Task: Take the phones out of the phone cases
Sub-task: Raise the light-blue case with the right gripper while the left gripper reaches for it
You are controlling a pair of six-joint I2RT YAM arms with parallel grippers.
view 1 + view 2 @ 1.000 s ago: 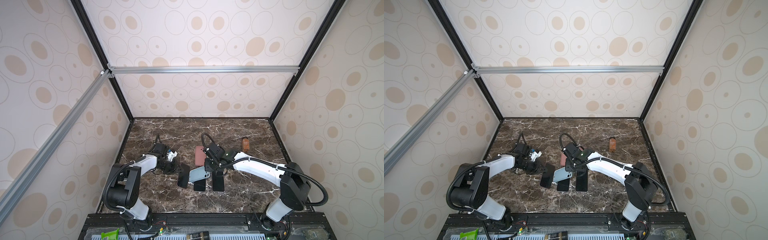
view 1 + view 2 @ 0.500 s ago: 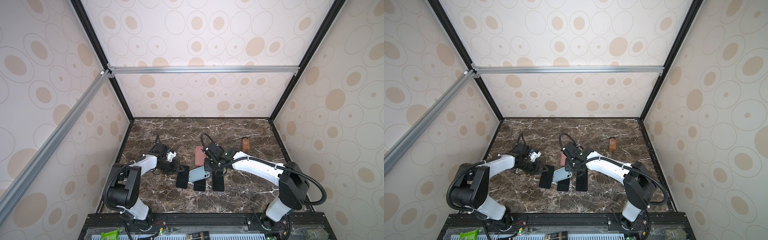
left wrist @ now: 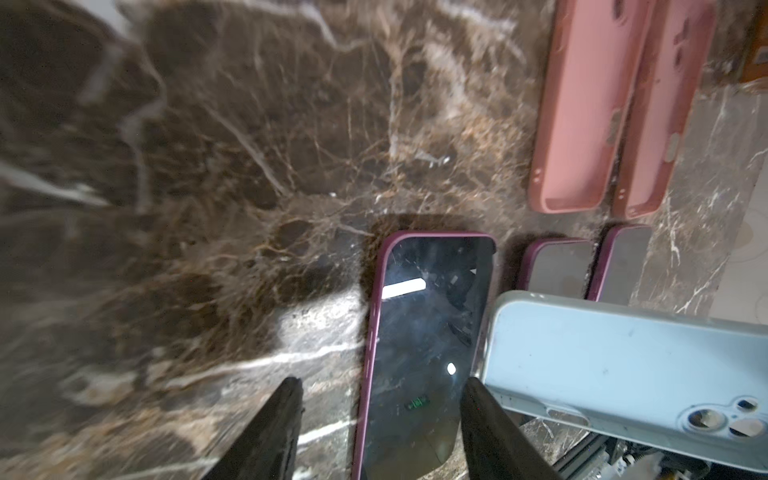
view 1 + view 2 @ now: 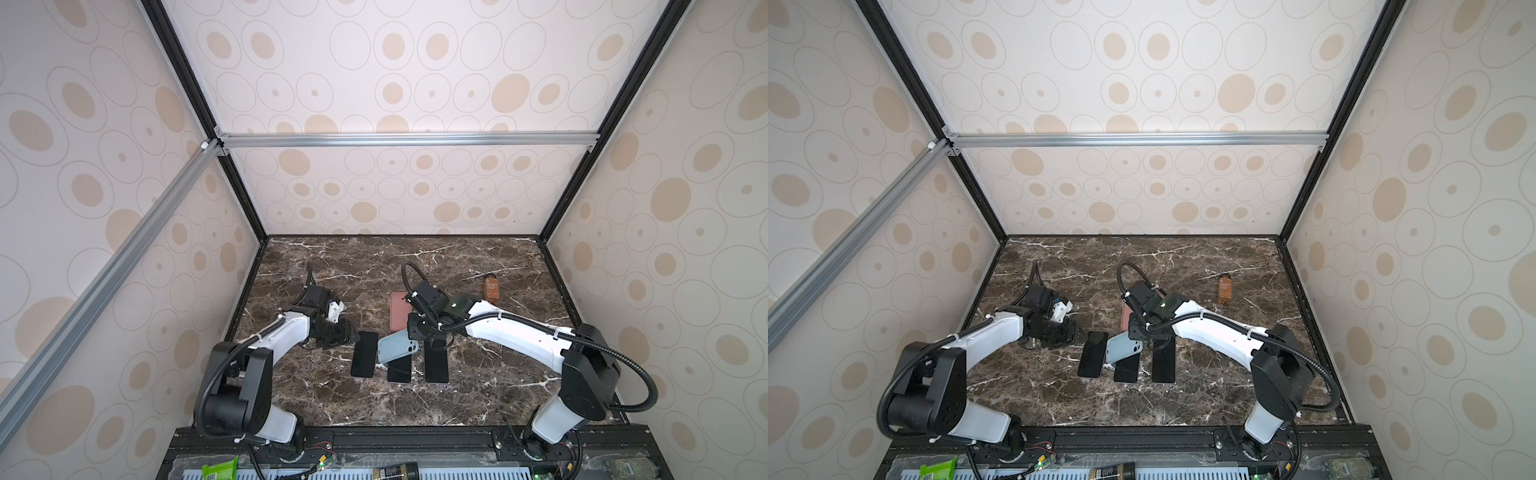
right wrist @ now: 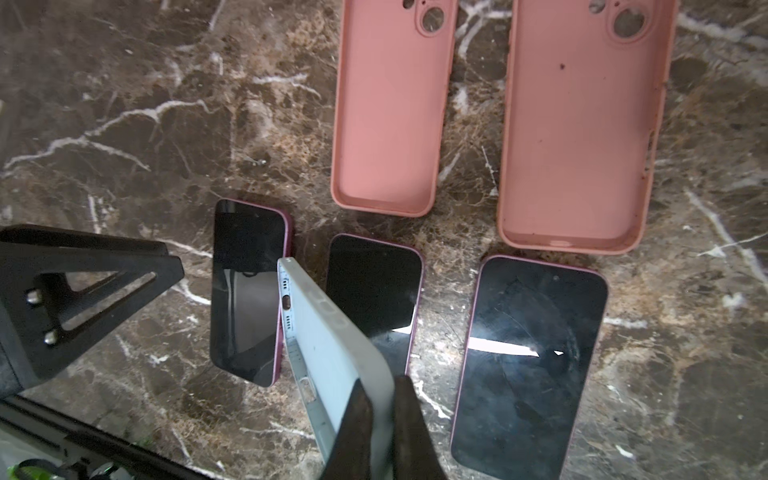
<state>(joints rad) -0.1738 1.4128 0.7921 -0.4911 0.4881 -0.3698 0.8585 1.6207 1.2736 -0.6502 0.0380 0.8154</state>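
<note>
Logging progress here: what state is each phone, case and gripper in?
left phone: flat, screen up
middle phone: flat, screen up
right phone: flat, screen up
blue case: empty, held tilted
pink cases: empty, open side up
left gripper: open
right gripper: shut on blue case

Around me stand cream walls printed with tan ovals, black posts in the corners, a silver rail across the back, dark veined marble beneath me

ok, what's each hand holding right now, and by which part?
Right hand pinches the light-blue case by its edge near the camera end. Left hand is open, holding nothing.
</note>
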